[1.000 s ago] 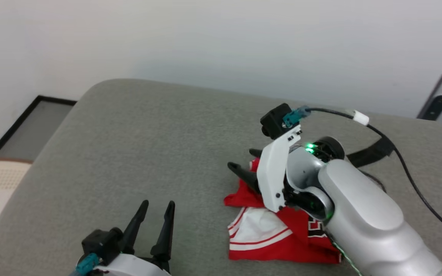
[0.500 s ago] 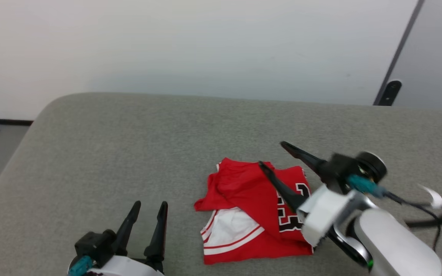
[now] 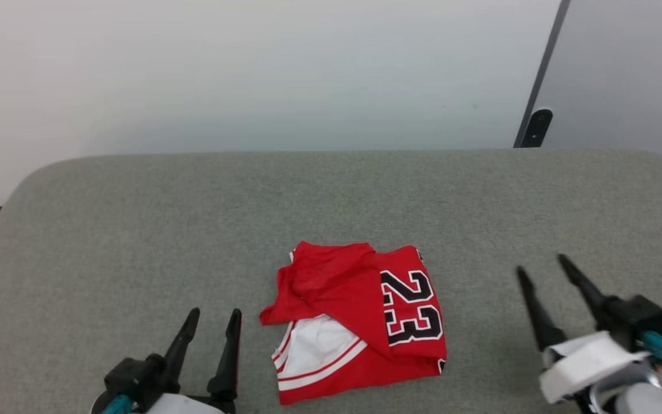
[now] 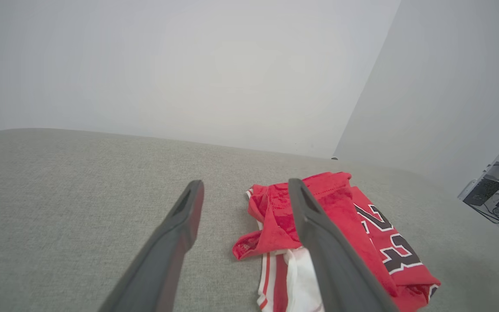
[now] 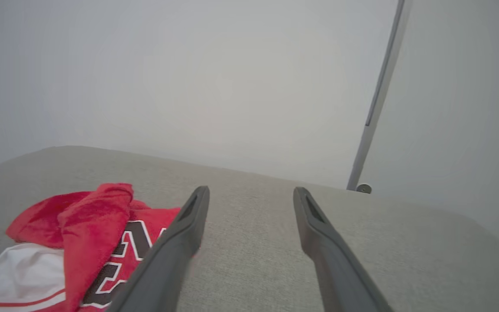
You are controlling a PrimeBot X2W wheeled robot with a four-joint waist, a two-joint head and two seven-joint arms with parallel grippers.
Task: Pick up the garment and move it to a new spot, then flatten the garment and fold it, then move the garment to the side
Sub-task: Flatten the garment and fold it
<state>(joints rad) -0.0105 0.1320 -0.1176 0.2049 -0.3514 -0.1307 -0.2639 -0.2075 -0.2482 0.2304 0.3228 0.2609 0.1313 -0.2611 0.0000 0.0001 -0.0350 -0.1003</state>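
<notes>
**Garment** [image 3: 360,319]: red jersey in a loose, folded bundle. It lies on the grey padded surface [image 3: 135,230], toward the near middle, between the two grippers and touching neither.
- The black, white-outlined "23" faces up on its right half, turned sideways.
- White inner fabric with red-striped trim shows at the near left.
- The far-left red fold is bunched, and the layers beneath it are hidden.
- In the left wrist view one dark finger covers a strip of it.
- In the right wrist view it is cut off by the left and bottom edges and partly hidden behind a finger.

**Left gripper** [image 3: 214,311]: fingers apart and empty, near the garment's left side. Its body is cut off by the bottom edge.

**Right gripper** [image 3: 541,263]: fingers spread and empty, well apart from the garment on its right. The wrist is blurred and cropped at the corner.

**Surface edges**: the far edge is rounded and curves down at the left. The right side runs out of frame. Bare grey cloth lies all round the garment, widest to the left and to the right.

**Backdrop**: a pale wall [image 3: 250,69], with a small dark fitting [image 3: 535,127] at the foot of a vertical strip. Its kind cannot be told.
</notes>
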